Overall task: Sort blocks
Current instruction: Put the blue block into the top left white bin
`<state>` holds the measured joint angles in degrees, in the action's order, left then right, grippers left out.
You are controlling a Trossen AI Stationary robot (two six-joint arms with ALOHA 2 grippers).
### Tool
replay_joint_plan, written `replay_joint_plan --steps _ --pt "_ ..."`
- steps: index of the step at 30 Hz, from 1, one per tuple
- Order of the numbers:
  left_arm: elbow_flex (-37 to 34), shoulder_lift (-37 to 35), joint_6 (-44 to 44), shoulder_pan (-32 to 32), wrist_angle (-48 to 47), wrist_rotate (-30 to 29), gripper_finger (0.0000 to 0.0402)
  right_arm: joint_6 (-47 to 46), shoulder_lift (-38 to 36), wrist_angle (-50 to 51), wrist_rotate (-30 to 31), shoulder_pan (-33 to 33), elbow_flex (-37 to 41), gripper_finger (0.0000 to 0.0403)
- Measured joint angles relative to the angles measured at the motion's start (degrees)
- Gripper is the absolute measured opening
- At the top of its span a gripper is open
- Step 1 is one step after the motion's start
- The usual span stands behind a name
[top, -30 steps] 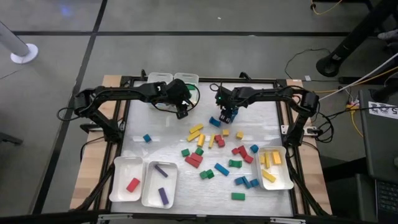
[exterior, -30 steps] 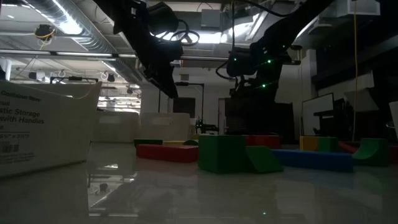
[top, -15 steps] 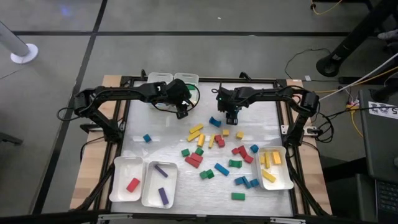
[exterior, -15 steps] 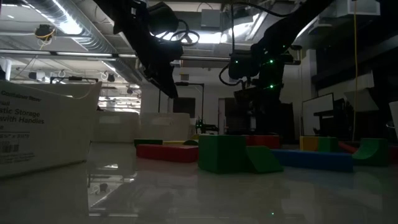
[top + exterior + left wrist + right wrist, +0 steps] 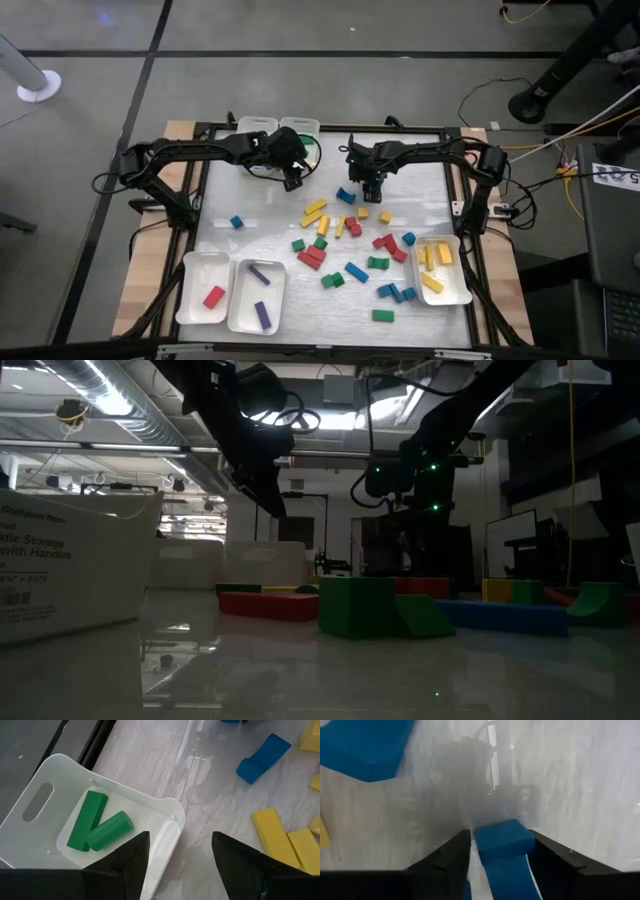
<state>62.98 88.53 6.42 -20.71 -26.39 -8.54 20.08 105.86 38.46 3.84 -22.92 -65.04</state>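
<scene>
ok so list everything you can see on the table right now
table: one, pale top
trays: five, white; two at the far edge, two near left, one near right
loose blocks: about two dozen, red, yellow, blue, green; mid-table, one blue apart on the left
red block: one, leftmost near tray
purple blocks: two, tray beside it
yellow blocks: about four, near-right tray
green blocks: two, far tray
left gripper: open, empty, by the far trays
right gripper: closed on a blue block, far middle
</scene>
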Motion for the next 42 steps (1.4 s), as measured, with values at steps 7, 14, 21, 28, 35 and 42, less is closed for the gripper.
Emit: replay_joint_plan --steps 7,14,21,28,35,42 --pt "0.0 0.0 -0.7 0.0 0.0 0.0 0.0202 -0.2 -0.2 -1.9 0.1 0.0 0.0 0.0132" --pt "0.0 0.0 -1.8 0.0 -0.1 0.0 0.0202 -0.8 0.0 -2.7 0.7 0.1 -4.0 0.0141" --pt "4.5 -0.2 -6.4 -0.2 -11.8 0.0 0.0202 -0.9 -0.1 -4.1 0.6 0.1 -14.0 0.014" --pt "5.7 -4.4 -9.6 -0.5 -23.7 -0.7 0.0202 -1.0 -0.1 -14.7 -5.7 0.1 -21.4 0.0144" --pt "2.5 -15.4 -12.5 -1.5 -26.1 -3.0 0.0202 -5.4 0.1 -33.2 -13.3 0.1 -22.3 0.0141" --pt "-6.4 -25.0 -17.6 -1.1 -12.8 -4.1 0.0202 -11.1 2.9 -47.5 -18.5 0.1 -22.3 0.0144"
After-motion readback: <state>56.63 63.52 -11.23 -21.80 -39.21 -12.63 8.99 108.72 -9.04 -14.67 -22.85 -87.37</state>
